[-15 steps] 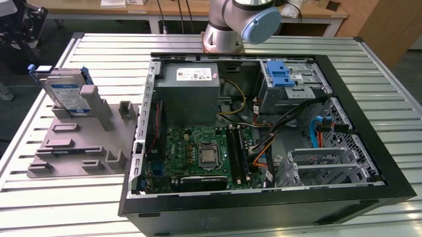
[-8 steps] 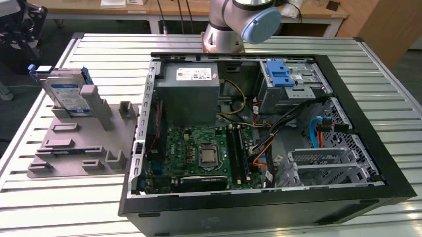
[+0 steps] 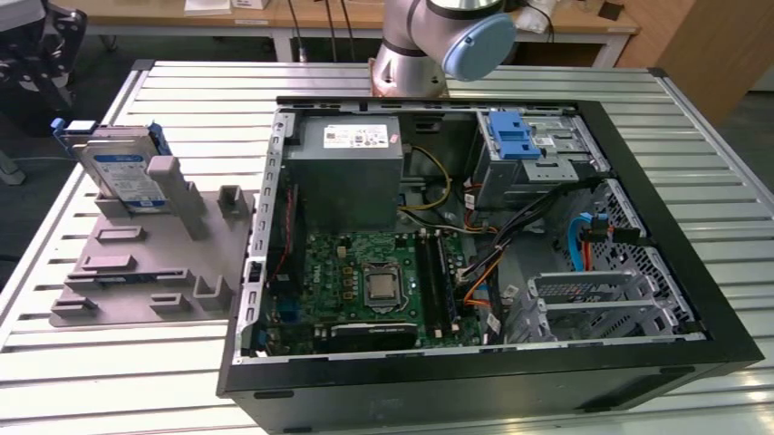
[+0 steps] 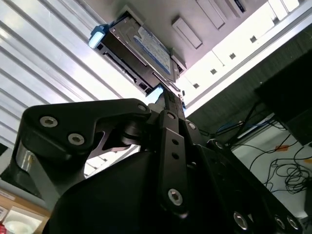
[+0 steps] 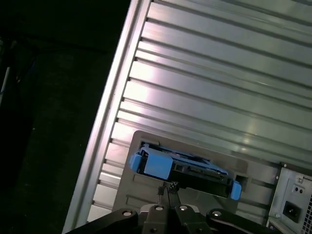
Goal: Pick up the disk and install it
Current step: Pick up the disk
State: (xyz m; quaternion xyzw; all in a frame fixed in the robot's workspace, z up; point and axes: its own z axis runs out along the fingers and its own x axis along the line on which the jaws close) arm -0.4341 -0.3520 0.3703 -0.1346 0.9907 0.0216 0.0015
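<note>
Exterior view's left side of the table (image 3: 121,381) carries a grey plastic holder (image 3: 145,263), and the disk (image 3: 121,177) stands on its edge in the far part of this holder, close to the table's far corner on that side. Its blue-and-white label is visible and blue rails frame it. The open computer case (image 3: 484,376) lies in the middle of the table, just beside the holder. Inside it are a green board (image 3: 375,281), a grey box with a white sticker (image 3: 351,168) and a metal cage with a blue latch (image 3: 532,145). The arm (image 3: 423,45) stands at the table's far edge, behind the case.

In the first wrist view the tool (image 5: 166,187) looks down on the disk (image 5: 195,171) in its holder. The two thin fingers (image 5: 171,191) are pressed together and nothing is between them. Their tips appear over the long edge of the disk, but I cannot tell if they touch it. In the second wrist view the disk (image 4: 146,46) sits in the holder, ahead of the black tool (image 4: 165,100)
</note>
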